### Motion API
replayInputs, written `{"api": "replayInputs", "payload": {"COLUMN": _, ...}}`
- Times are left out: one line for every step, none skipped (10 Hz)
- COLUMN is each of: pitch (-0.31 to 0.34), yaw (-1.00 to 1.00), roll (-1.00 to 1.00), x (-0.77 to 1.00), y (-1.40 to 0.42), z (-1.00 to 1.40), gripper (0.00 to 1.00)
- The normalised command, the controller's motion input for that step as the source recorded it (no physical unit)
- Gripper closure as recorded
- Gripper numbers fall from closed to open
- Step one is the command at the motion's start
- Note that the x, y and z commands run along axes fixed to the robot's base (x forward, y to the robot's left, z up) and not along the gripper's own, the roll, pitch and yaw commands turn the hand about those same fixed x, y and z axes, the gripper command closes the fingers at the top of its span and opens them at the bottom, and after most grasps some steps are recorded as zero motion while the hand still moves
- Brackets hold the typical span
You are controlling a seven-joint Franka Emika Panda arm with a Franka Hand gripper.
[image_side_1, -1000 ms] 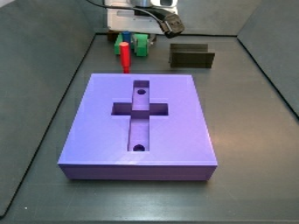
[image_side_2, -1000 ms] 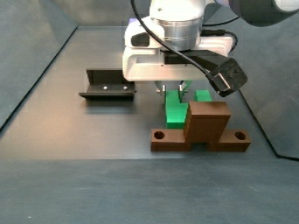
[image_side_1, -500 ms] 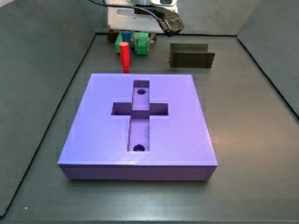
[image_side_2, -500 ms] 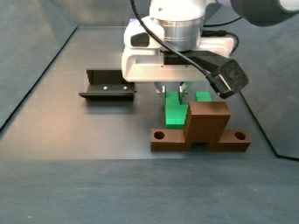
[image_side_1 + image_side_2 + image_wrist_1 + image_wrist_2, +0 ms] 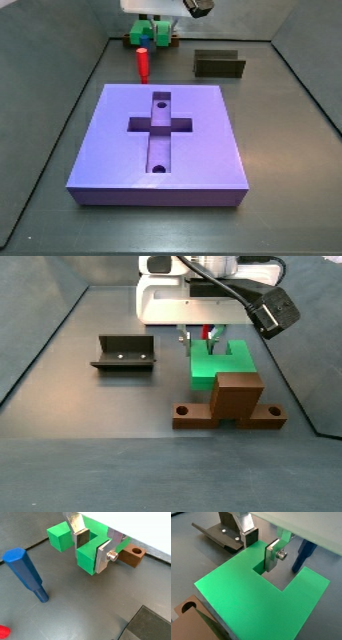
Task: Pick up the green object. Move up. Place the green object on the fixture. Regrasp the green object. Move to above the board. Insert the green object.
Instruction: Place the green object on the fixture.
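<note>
Grey matte flooring is running beneath everything, darker panels walling it in. My gripper (image 5: 92,546) is clamping the green object (image 5: 81,547) by one arm of its U, holding it clear of the floor beside the brown wooden piece (image 5: 235,402). The board (image 5: 160,140) is lying well apart, the fixture (image 5: 124,353) off beside. The red peg (image 5: 142,64) is standing near the board. My arm is getting cropped by the frame. I am reading no lettering anywhere.

This is a robot lab test bench. A dark grey floor (image 5: 287,200) has grey walls around it like a box. A robot gripper (image 5: 201,338) hangs over it. Plastic practice pieces sit there: a big purple board (image 5: 160,145), a dark fixture (image 5: 124,355), a brown wooden piece (image 5: 238,402).
</note>
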Motion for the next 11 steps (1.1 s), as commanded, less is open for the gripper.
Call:
{"api": "replayInputs", "payload": {"pitch": -0.006, "yaw": 0.00, "roll": -0.06, "x": 0.00, "y": -0.03, "z": -0.02, "gripper": 1.00}}
{"api": "replayInputs", "payload": {"pitch": 0.000, "yaw": 0.00, "roll": -0.11, "x": -0.06, "y": 0.00, "z": -0.04, "gripper": 1.00}}
{"api": "replayInputs", "payload": {"pitch": 0.294, "yaw": 0.00, "roll": -0.59, "x": 0.67, "y": 0.00, "z": 0.11, "gripper": 1.00}}
{"api": "replayInputs", "payload": {"pitch": 0.214, "yaw": 0.00, "roll": -0.82, "x": 0.86, "y": -0.09, "z": 0.39, "gripper": 1.00}}
{"api": "replayInputs", "payload": {"pitch": 0.083, "yaw": 0.00, "roll": -0.70, "x": 0.85, "y": -0.14, "z": 0.35, "gripper": 1.00}}
{"api": "replayInputs", "payload": {"pitch": 0.040, "yaw": 0.00, "roll": -0.69, "x": 0.86, "y": -0.19, "z": 0.29, "gripper": 1.00}}
{"api": "replayInputs", "payload": {"pitch": 0.046, "yaw": 0.00, "roll": -0.71, "x": 0.89, "y": -0.19, "z": 0.27, "gripper": 1.00}}
{"api": "replayInputs", "payload": {"pitch": 0.000, "yaw": 0.00, "roll": -0.65, "x": 0.88, "y": -0.21, "z": 0.25, "gripper": 1.00}}
{"api": "replayInputs", "payload": {"pitch": 0.000, "yaw": 0.00, "roll": -0.62, "x": 0.85, "y": -0.19, "z": 0.21, "gripper": 1.00}}
{"api": "replayInputs", "payload": {"pitch": 0.000, "yaw": -0.01, "roll": -0.73, "x": 0.87, "y": -0.11, "z": 0.18, "gripper": 1.00}}
{"api": "replayInputs", "payload": {"pitch": 0.000, "yaw": -0.02, "roll": -0.81, "x": 0.85, "y": -0.05, "z": 0.15, "gripper": 1.00}}
